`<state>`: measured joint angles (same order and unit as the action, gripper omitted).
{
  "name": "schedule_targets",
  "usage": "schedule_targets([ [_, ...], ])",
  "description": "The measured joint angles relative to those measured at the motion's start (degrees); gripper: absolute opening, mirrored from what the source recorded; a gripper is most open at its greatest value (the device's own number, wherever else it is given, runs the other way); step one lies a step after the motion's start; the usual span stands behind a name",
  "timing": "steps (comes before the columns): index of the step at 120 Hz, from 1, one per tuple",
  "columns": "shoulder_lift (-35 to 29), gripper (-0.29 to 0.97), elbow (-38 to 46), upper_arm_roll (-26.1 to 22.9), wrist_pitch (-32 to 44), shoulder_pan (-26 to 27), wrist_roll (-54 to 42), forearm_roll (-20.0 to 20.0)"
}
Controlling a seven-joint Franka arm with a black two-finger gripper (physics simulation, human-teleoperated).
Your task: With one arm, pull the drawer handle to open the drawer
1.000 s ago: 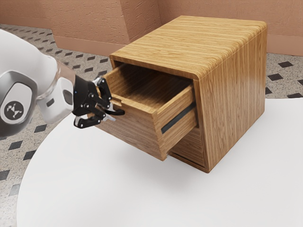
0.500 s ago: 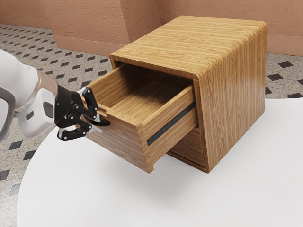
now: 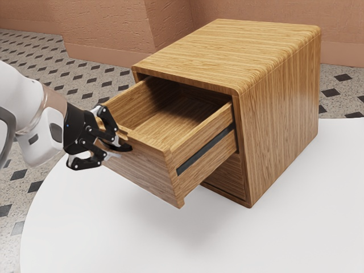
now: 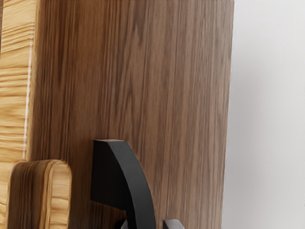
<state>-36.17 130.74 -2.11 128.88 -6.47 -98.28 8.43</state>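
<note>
A wooden cabinet stands on the table toward the exterior view's right, and it is the one large thing near the arm. Its drawer is pulled well out toward the exterior view's left, so that its wooden inside and a dark rail along its side are open to see. The gripper is at the drawer front, drawn narrow and closed on the black handle, which in the wrist view is a curved piece on dark, grained wood. The table is round and plain white. Behind it lies a floor of pale tiles with small black diamonds, and a terracotta wall.
</note>
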Motion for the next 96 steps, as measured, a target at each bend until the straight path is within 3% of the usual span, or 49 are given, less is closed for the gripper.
schedule_targets([
  [34,-0.6,0.01,-0.02,0.04,-1.1,-0.06,0.23,0.07],
  [65,-2.21,0.25,-2.31,1.37,-3.35,-0.03,0.54,-0.03],
  [71,-1.94,0.29,-8.53,0.3,-6.44,0.02,1.08,-0.08],
  [75,-0.1,0.33,-16.91,-0.84,-10.36,-0.02,2.13,-0.1],
  [86,15.96,0.46,-44.89,-0.32,-25.42,-1.77,10.35,-2.53],
  [96,22.37,0.53,-53.38,2.12,-36.22,-2.56,20.31,-4.18],
])
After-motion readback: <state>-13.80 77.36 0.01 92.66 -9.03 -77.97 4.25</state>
